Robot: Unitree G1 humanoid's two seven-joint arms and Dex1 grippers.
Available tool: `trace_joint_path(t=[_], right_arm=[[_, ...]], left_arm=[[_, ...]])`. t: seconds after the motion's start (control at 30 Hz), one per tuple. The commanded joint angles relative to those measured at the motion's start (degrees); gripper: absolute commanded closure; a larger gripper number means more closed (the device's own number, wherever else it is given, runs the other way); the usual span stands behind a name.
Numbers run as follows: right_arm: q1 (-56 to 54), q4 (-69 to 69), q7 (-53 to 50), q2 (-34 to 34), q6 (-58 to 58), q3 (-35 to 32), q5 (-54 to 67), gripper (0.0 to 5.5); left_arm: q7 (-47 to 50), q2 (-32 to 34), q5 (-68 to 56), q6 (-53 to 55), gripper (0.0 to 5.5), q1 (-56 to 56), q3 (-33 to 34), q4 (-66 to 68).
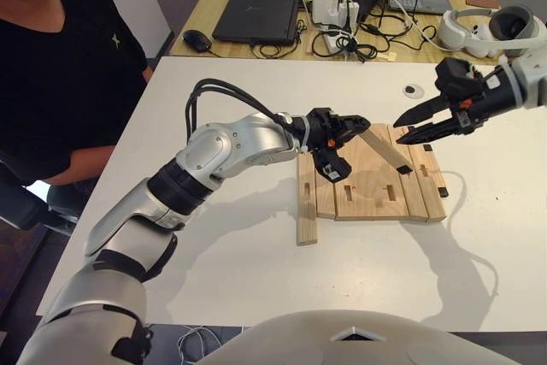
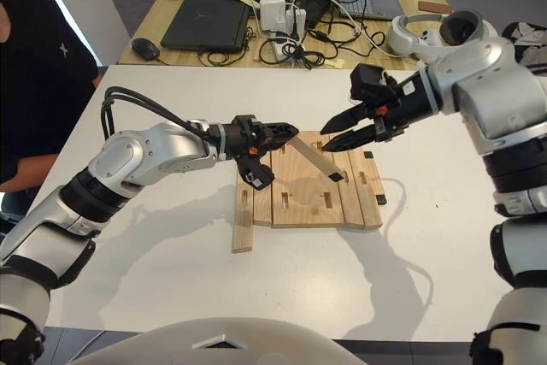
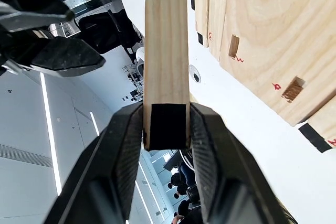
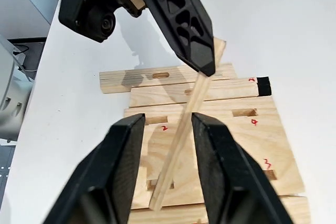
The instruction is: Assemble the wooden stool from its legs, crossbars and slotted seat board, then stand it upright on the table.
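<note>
Item: crossbar (image 1: 385, 151). We clamp its taped end in the left gripper (image 1: 350, 126), holding it aslant above the seat board (image 1: 367, 198) on the table (image 1: 256, 279), likely to hand it to the right gripper.
Item: right gripper (image 1: 410, 128). Jaws parted, hovering by the lower end, presumably to grasp it.

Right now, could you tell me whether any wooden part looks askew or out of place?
One bar beside the seat board juts out of the row toward the robot. The stick in the left gripper slants over the board.
</note>
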Motion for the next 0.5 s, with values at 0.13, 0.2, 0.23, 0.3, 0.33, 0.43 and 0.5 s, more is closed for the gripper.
trace_joint_path(t=[0.13, 0.2, 0.23, 0.3, 0.33, 0.43, 0.5], right_arm=[[3.1, -3.7, -4.3, 3.0, 2.7, -4.5, -1.7, 2.72], [2.7, -3.1, -5.6, 4.1, 2.5, -4.8, -3.1, 2.40], [2.4, -2.6, -6.5, 4.7, 2.9, -4.8, -3.8, 2.19], [2.4, -2.1, -6.7, 5.0, 3.1, -4.2, -5.6, 1.79], [2.6, -2.2, -6.2, 4.9, 3.2, -3.9, -6.0, 1.79], [3.3, -3.2, -6.2, 5.8, 4.5, -3.2, -6.9, 1.79], [3.5, -3.3, -7.0, 6.6, 5.3, -3.2, -7.4, 1.98]], left_arm=[[-0.8, -1.1, 1.2, -0.7, 4.21, -0.4, 1.4, 1.1], [-0.9, -1.3, 1.4, -0.8, 4.21, -0.4, 1.6, 1.1], [-0.9, -1.3, 1.5, -0.8, 4.21, -0.4, 1.7, 1.1], [-1.0, -1.5, 1.8, -0.9, 4.21, -0.4, 1.8, 1.2], [-1.1, -1.5, 1.9, -0.9, 4.21, -0.4, 1.8, 1.2], [-1.4, -1.8, 2.2, -1.0, 4.21, -0.4, 2.0, 1.0], [-1.5, -2.1, 2.4, -1.1, 4.21, -0.5, 2.0, 1.0]])
